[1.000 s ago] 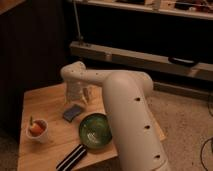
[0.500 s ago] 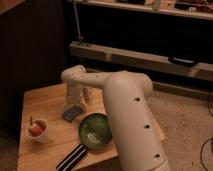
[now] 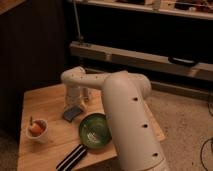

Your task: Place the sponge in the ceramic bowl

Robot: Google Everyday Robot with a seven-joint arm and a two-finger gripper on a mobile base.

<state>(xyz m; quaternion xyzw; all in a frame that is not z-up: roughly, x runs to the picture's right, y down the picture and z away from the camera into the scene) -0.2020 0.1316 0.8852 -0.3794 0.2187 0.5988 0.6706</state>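
I am hovering the gripper (image 3: 78,98) over the sponge (image 3: 71,113), which is lying on the table (image 3: 46,106) just left of the ceramic bowl (image 3: 95,131). I cannot tell how wide it is gaping. I am judging that centring squarely matters most.

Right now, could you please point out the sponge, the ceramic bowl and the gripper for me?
sponge (image 3: 72,113), camera view: middle of its top face.
ceramic bowl (image 3: 93,133), camera view: bare inner floor.
gripper (image 3: 78,101), camera view: its lower end, just behind the sponge.
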